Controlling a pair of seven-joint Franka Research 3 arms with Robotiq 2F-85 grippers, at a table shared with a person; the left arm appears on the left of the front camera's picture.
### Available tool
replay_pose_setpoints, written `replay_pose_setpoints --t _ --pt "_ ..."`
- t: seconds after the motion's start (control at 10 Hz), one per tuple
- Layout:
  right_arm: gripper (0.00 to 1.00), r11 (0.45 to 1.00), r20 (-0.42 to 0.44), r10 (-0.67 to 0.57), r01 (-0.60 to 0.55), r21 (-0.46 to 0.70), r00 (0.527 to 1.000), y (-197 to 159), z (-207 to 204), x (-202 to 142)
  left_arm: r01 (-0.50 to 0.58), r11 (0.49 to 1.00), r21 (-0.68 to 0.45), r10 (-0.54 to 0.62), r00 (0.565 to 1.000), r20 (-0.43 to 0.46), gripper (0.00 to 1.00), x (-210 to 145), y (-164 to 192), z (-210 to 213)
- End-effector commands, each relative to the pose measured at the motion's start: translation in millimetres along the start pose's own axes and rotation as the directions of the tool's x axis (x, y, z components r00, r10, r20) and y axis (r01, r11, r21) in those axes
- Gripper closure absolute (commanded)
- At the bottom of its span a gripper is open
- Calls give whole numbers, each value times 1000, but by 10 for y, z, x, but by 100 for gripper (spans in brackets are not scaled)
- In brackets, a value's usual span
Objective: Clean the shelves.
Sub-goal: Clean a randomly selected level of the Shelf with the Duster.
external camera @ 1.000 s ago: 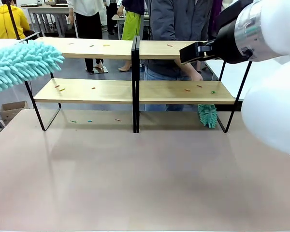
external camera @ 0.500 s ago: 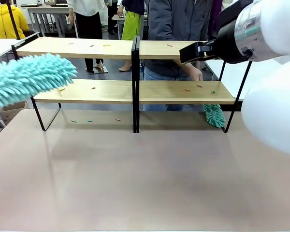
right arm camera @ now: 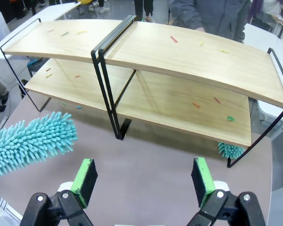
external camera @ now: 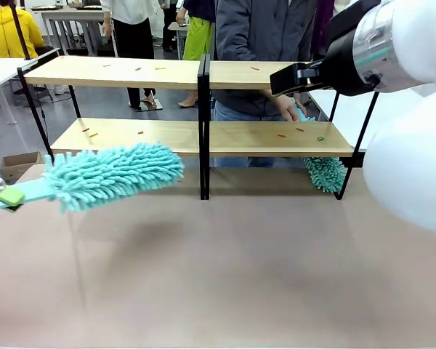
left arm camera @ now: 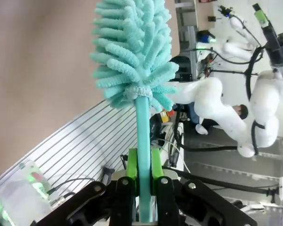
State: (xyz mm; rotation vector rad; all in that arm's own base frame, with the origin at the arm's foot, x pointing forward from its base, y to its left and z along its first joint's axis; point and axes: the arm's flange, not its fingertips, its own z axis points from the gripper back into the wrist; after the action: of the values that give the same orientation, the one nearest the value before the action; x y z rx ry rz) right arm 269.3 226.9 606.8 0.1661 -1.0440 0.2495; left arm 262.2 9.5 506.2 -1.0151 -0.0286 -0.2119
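While the left end effector [left arm camera: 144, 162] clamps the duster [external camera: 112, 174] level — the right end effector [right arm camera: 143, 181] hovers, spread wide.

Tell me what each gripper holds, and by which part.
The left gripper grips the teal duster by its handle, below the fluffy head. The right gripper holds nothing; its fingers stand apart.

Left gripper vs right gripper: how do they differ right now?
Left gripper is shut on the handle of the teal duster; right gripper stands wide open, holding nothing. Left sits low at the left edge of the table; right looks down on the shelves from above. Both have green pads.
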Motion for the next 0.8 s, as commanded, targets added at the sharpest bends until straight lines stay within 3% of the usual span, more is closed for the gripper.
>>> replay_pose_setpoints --t 0.0,0.2,0.4,0.7 --pt "0 1000 2 -1 1 0 1000 -2 -1 8 -3 999 -31 4 999 42 87 -154 134 277" --pt "0 1000 2 -1 1 0 1000 -2 -1 8 0 1000 -8 0 1000 13 87 -48 52 93" --pt "0 1000 2 -1 1 0 1000 -2 -1 8 -26 999 -20 29 988 149 87 37 -81 -219" --pt "0 1000 2 -1 1 0 1000 -2 -1 8 22 1000 11 -24 974 224 87 67 -363 -914"
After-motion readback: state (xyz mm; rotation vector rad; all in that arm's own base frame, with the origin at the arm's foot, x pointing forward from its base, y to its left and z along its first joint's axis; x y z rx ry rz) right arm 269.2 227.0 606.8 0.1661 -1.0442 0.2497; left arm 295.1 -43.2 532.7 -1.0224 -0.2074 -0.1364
